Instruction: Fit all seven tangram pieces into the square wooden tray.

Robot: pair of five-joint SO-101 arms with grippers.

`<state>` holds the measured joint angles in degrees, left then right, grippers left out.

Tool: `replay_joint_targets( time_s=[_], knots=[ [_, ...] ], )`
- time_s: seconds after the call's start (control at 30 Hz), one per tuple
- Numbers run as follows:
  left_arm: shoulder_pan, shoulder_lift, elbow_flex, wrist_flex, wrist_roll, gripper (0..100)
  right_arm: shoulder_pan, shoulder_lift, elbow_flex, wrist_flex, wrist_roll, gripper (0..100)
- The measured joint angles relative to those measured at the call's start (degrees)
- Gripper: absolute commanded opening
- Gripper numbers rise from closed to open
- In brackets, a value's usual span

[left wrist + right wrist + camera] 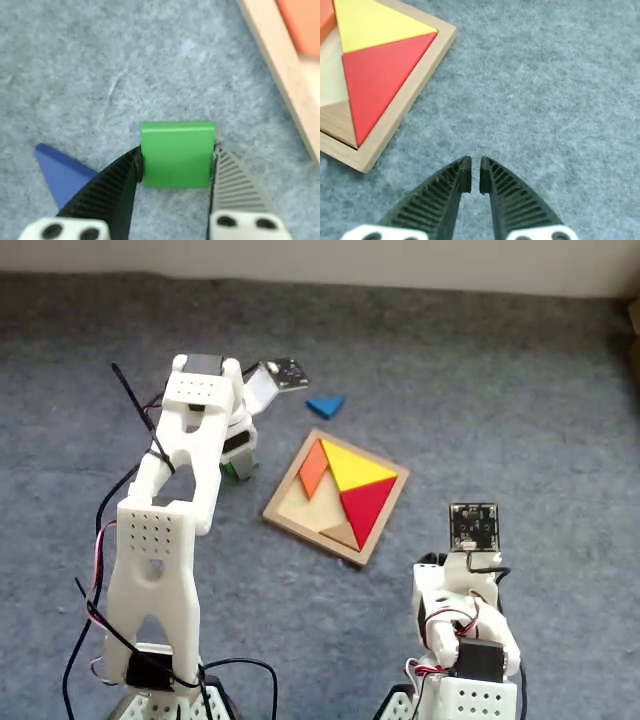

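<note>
The square wooden tray lies mid-table and holds an orange piece, a yellow triangle, a red triangle and a wooden-coloured triangle. Just left of the tray, my left gripper is shut on a green square piece, low over the carpet; that green piece peeks out under the left arm. A blue piece lies beside the black finger. My right gripper is shut on nothing, over bare carpet near the tray's corner.
A blue triangle rests on the carpet beyond the tray's far corner. Grey carpet covers the whole table. The right arm is folded back at the front right, and cables trail from the left arm's base.
</note>
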<state>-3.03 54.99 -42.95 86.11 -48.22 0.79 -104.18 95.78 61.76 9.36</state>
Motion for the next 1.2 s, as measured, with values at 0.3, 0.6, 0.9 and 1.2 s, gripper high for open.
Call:
replay_joint_targets(
  time_s=[0.3, 0.6, 0.9, 1.2],
  knots=[
    [3.0, -4.7, -3.2, 12.9, 6.5, 9, 0.0, 0.0, 0.0, 0.0, 0.0, 4.4],
    [13.2, -20.4, 9.8, 13.9, 11.2, 9, 0.0, 0.0, 0.0, 0.0, 0.0, 4.4],
    [25.1, -25.1, 22.9, 5.5, 18.7, 9, 0.0, 0.0, 0.0, 0.0, 0.0, 4.4],
    [29.5, -22.6, 23.4, 1.8, 19.3, 21, 0.0, 0.0, 0.0, 0.0, 0.0, 4.4]
  ],
)
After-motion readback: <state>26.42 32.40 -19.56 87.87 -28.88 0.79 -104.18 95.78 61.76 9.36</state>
